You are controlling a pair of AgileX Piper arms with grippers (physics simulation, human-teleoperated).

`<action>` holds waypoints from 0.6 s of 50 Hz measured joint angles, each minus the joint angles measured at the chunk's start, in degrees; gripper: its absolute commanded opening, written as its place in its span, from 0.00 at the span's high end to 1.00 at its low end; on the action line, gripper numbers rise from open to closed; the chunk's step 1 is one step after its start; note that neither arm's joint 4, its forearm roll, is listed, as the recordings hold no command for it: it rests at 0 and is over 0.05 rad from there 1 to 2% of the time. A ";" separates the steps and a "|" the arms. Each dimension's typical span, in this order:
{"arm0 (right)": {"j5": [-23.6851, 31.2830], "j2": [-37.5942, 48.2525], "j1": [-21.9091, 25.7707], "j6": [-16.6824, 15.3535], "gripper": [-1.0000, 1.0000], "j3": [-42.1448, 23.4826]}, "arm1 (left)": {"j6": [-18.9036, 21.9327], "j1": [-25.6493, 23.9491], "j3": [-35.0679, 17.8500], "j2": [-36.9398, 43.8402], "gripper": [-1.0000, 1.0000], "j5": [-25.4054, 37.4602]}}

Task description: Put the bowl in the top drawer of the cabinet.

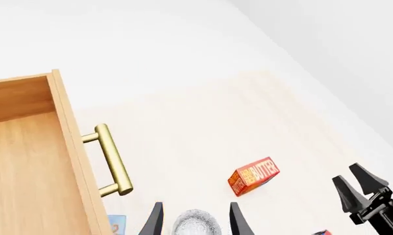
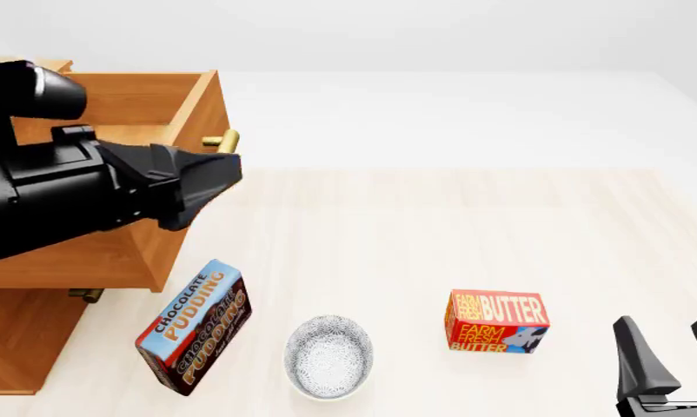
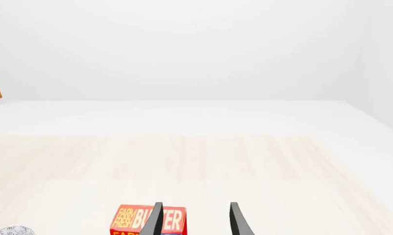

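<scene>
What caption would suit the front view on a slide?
Top drawer open, bowl waiting on the table between pudding box and butter box.

A red butter box (image 2: 497,322) sits on the pale wood counter (image 2: 441,234). A blue and brown chocolate pudding box (image 2: 193,326) lies well to its left, a bit tilted. The two boxes do not touch.

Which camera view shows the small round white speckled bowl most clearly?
The front view: the small round white speckled bowl appears whole on the table, between two boxes. The left wrist view shows only its upper part between the fingers; the right wrist view shows a sliver.
</scene>
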 measured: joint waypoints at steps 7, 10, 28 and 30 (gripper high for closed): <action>0.00 0.00 0.00 0.00 0.00 0.00 | -0.32 -2.40 1.03 1.08 0.00 -1.63; 0.00 0.00 0.00 0.00 0.00 0.00 | -0.52 -3.36 1.51 1.62 0.00 -2.38; 0.00 0.01 0.00 0.00 0.00 0.00 | -2.46 -7.17 5.50 6.63 0.00 -8.12; 0.00 0.00 0.00 0.00 0.00 0.00 | -2.75 -7.40 5.95 7.31 0.00 -8.79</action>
